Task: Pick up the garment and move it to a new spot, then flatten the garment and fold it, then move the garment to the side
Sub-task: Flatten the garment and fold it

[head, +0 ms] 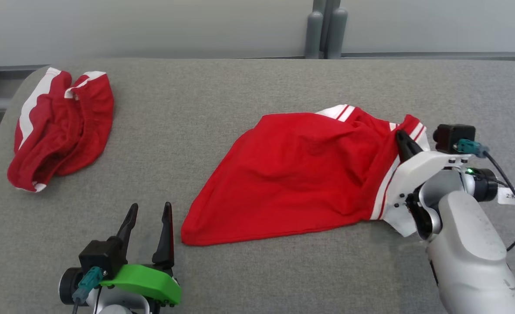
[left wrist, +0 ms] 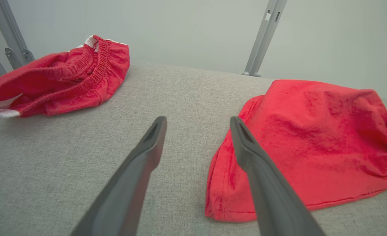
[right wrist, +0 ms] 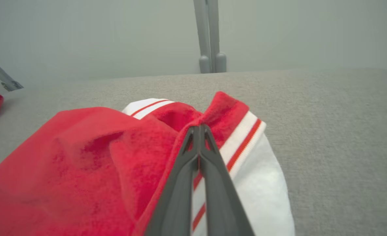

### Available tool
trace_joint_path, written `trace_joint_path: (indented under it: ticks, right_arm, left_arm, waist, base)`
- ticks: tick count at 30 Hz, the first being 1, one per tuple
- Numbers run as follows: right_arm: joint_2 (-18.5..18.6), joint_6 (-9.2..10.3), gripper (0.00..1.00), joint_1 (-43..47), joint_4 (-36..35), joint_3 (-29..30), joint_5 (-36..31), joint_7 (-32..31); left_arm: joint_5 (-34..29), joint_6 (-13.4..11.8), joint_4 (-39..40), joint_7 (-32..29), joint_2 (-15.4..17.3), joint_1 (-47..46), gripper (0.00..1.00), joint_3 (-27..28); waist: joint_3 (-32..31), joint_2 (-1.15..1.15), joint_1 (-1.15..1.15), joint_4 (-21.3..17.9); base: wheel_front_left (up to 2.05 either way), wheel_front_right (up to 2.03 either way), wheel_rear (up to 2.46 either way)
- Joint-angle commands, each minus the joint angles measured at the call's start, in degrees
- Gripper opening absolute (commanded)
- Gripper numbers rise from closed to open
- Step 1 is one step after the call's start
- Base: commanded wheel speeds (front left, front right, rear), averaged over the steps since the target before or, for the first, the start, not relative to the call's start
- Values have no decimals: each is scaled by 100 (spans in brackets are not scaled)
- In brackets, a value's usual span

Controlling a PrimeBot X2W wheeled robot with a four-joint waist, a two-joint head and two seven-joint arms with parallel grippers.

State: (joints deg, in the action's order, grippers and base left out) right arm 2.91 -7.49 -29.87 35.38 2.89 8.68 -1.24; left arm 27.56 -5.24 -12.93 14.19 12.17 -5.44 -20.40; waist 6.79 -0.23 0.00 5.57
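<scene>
Right claw [right wrist: 199, 129]: fingers pressed together, pinching a fold of red cloth at the right edge of the garment [head: 301, 174], just beside its white band with red stripes [right wrist: 246, 137]. The cloth bunches up at the grip and spreads from there to the left and near side, its near-left corner lying flat on the grey bench [head: 218, 109]. Left claw [head: 150, 209]: fingers spread wide, empty, at the near left, just left of that corner; contact with the cloth cannot be told. Second red garment [head: 61, 131] with white trim lies crumpled at the far left of the bench, well apart from the first. Grey posts [head: 326, 30] stand behind the far edge.
</scene>
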Motion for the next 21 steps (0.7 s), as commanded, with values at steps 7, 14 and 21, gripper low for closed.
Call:
trace_joint_path:
  ticks: [7, 14, 21]
  right_arm:
    - [15, -1, 0, -499, 1195, -752, 562, 450]
    - [12, -1, 100, -719, 1768, -1308, 997, 1047]
    - [12, -1, 100, -608, 1598, -1513, 1363, 1393]
  left_arm:
    - [-50, 33, -107, 47, -42, -145, 100, -33]
    - [-9, -6, -131, 56, -13, -56, 100, 15]
    - [17, -30, -89, 61, 28, 51, 100, 30]
  waist:
    - [130, 23, 0, 425]
    - [29, 23, 0, 253]
    - [-116, 23, 0, -154]
  base:
    - [0, 0, 0]
    - [0, 0, 0]
    - [0, 0, 0]
